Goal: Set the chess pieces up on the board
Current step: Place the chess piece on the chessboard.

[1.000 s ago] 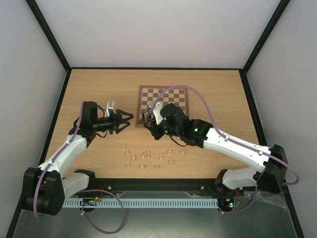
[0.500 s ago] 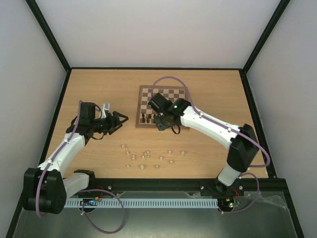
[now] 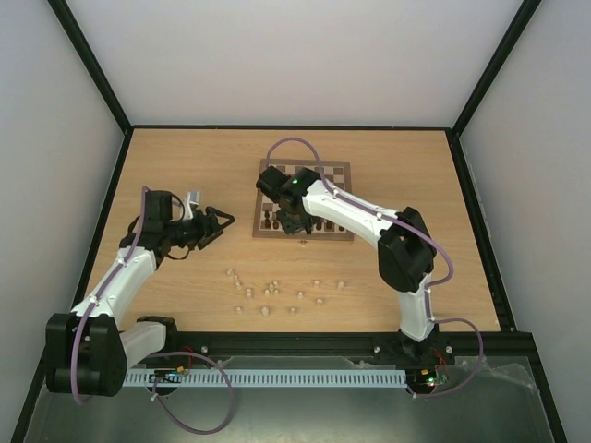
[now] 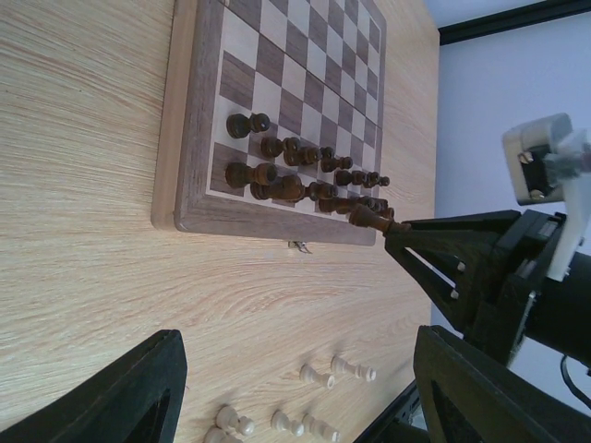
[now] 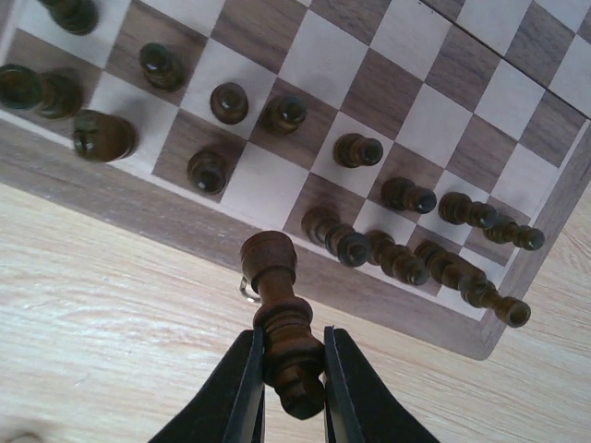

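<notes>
The board (image 3: 337, 172) lies at the table's middle back, with several dark chess pieces (image 3: 319, 224) standing along its near rows. My right gripper (image 3: 294, 223) hovers over the board's near edge, shut on a dark brown piece (image 5: 280, 314) that points at the board's border (image 5: 138, 180). Dark pieces (image 5: 397, 249) crowd the near rows in that view. Pale pieces (image 3: 270, 293) lie scattered on the table in front of the board. My left gripper (image 3: 220, 222) is open and empty, left of the board. In the left wrist view the board (image 4: 185, 138), the right gripper (image 4: 420, 254) and pale pieces (image 4: 319, 377) show.
Black frame rails (image 3: 102, 212) and grey walls bound the table on all sides. The right arm (image 3: 369, 217) arches over the board's near right part. A small metal clasp (image 5: 247, 291) sits on the board's near edge.
The right arm has swung up and over the board, with the gripper and its dark piece shifting slightly right along the near edge. My left gripper has drawn back a little to the left.
</notes>
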